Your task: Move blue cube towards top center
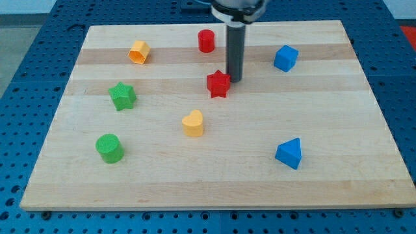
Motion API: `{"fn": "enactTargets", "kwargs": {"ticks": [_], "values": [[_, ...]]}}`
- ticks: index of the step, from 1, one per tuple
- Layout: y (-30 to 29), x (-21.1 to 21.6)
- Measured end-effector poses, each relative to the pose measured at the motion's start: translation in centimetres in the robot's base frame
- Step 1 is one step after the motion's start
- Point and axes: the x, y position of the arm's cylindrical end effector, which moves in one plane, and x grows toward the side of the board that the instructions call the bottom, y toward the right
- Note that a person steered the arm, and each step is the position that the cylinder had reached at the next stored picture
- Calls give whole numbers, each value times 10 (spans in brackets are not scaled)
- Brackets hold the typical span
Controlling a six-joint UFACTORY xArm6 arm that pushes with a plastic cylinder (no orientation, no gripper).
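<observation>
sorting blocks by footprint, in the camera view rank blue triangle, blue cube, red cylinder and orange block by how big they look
1. blue triangle, largest, though nearest the view's bottom, so nearness may inflate it
2. blue cube
3. orange block and red cylinder look about alike; I won't rank them.

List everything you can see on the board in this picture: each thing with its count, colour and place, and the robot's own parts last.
Cube: 1, blue, upper right.
Triangular block: 1, blue, lower right.
Cylinder: 1, red, top centre.
Star: 1, red, centre.
Star: 1, green, left.
Cylinder: 1, green, lower left.
Heart: 1, yellow, centre-bottom.
Block: 1, orange-yellow, upper left.
Board: 1, pale wood, on blue perforated table.
My tip: 1, dark, beside red star's right edge.
</observation>
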Motion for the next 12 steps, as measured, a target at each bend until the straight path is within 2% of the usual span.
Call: {"fn": "enactTargets", "kwargs": {"ticks": [1, 2, 4, 5, 6, 8, 9, 12], "values": [[49, 23], [96, 4], [96, -26], [126, -39], [127, -60], [18, -70], [6, -85], [30, -135]]}}
